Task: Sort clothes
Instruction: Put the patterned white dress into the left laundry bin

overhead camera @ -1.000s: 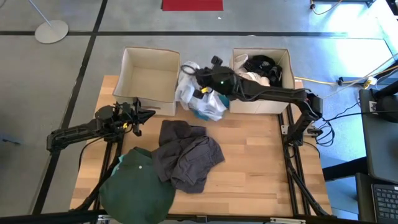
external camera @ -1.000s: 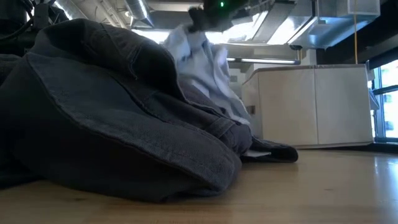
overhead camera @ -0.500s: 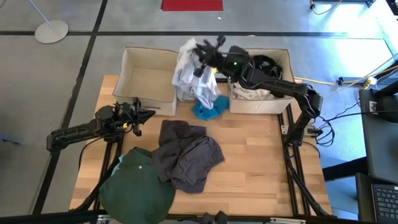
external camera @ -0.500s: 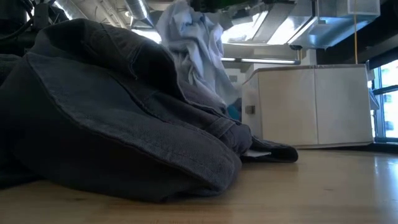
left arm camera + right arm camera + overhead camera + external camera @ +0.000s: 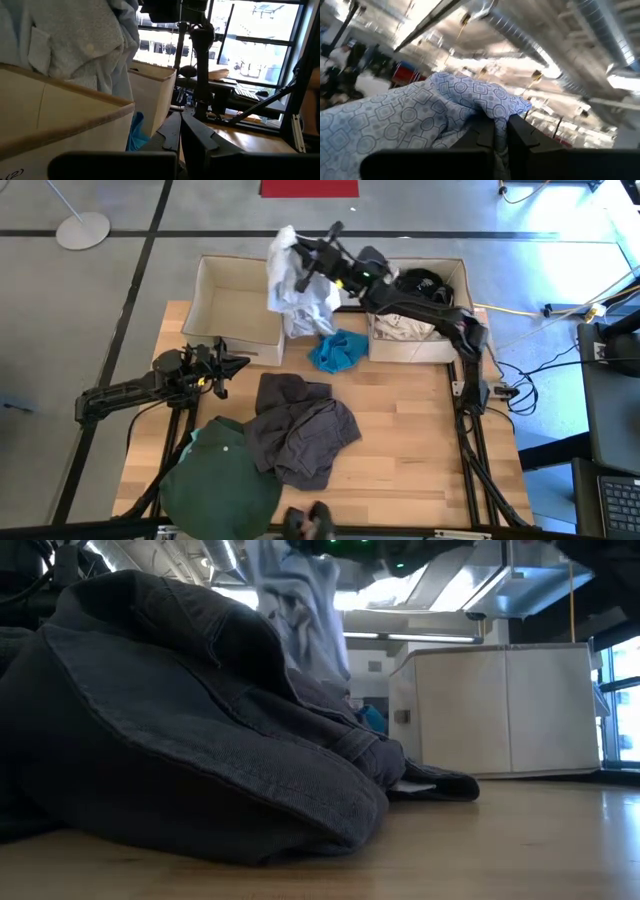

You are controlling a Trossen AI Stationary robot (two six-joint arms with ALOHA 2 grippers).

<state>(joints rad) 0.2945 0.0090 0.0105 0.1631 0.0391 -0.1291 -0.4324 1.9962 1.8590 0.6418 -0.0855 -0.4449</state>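
A: What is the right gripper (image 5: 300,262) doing?

B: Its two dark fingers (image 5: 485,131) are pinched on the pale grey-blue patterned fabric garment (image 5: 292,285), which it holds up in the air. From above, the cloth hangs over the right-hand edge of the left beige square fabric box (image 5: 235,308) and the gap beside it. In the low view the same garment (image 5: 298,610) hangs down behind the dark heap.

A: And the left gripper (image 5: 238,363)?

B: It waits near the left edge of the light wooden slatted table (image 5: 420,440), just in front of the left box, with its fingers (image 5: 172,131) pressed together on nothing.

A: Where are the other clothes?

B: A small crumpled turquoise cloth (image 5: 337,351) lies on the table between the two boxes, at their front. The rumpled dark grey denim garment (image 5: 298,425) lies in the middle of the table; it fills most of the low view (image 5: 180,720). The dark green garment (image 5: 218,480) lies at the front left corner, touching the grey one and hanging over the table's edge.

A: Anything in the boxes?

B: The right beige square fabric box (image 5: 420,310) holds a black garment (image 5: 422,281) at the back and a white one (image 5: 402,328) at the front. The left box shows a bare floor where the hanging cloth does not cover it
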